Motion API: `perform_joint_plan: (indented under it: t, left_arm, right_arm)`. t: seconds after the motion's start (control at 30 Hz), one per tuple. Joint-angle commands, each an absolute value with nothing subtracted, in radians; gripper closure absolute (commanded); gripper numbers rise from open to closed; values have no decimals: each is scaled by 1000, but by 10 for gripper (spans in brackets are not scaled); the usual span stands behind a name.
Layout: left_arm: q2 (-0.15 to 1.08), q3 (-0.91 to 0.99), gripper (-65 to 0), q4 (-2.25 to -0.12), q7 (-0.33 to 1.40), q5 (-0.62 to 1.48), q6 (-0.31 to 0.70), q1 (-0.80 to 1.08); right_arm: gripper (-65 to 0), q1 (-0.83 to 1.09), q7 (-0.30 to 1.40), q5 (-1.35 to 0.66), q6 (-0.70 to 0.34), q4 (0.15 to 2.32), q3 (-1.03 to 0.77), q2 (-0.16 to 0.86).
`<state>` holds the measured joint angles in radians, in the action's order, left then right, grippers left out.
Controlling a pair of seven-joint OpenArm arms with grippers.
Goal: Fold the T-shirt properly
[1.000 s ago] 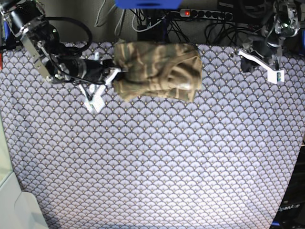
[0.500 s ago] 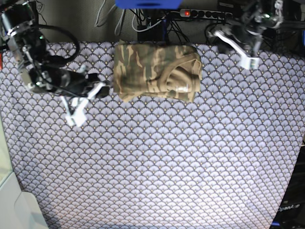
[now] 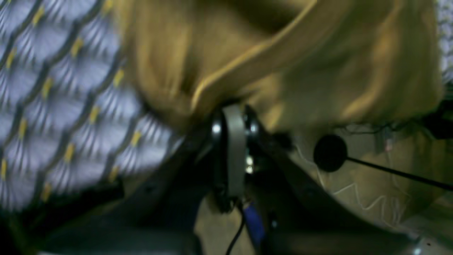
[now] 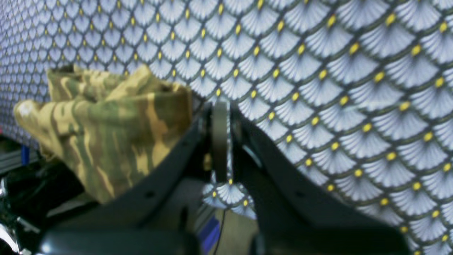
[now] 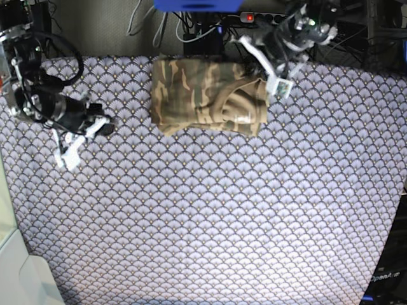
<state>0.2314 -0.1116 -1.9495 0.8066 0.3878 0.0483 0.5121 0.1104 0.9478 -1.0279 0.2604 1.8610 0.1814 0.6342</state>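
The camouflage T-shirt [image 5: 206, 95] lies folded into a rough rectangle at the back middle of the purple scallop tablecloth [image 5: 210, 210]. My left gripper [image 5: 275, 76] is at the shirt's right edge, its white finger reaching to the cloth; it is shut. In the blurred left wrist view the tan shirt [image 3: 300, 63] fills the top, just beyond the gripper [image 3: 231, 113]. My right gripper [image 5: 79, 136] is shut and empty, well left of the shirt. In the right wrist view the shirt [image 4: 106, 127] lies to the left of the gripper [image 4: 220, 106].
A power strip [image 5: 273, 18] and cables run behind the table's far edge, beside a blue object [image 5: 197, 5]. A white object [image 5: 25, 279] sits at the front left corner. A dark stand [image 5: 388, 279] is at the front right.
My left gripper swept from the far right in to the shirt's right edge. My right gripper left the shirt's left edge and drew back left. The shirt's left side settled flat.
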Motion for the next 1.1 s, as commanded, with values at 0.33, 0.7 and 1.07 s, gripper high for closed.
perform_joint_plan:
  t: [0.33, 0.7, 1.07]
  left_arm:
    - [186, -102, -5, -1848, 912, 395, 50, 352]
    - [206, -48, -5, -1730, 862, 297, 50, 315]
    - [64, -59, -5, -1604, 862, 291, 50, 110]
  right_arm:
    - [0, 150, 938, -1046, 266, 1883, 170, 657]
    - [0, 171, 938, -1046, 266, 1885, 148, 664]
    - [0, 191, 938, -1046, 265, 1885, 157, 599]
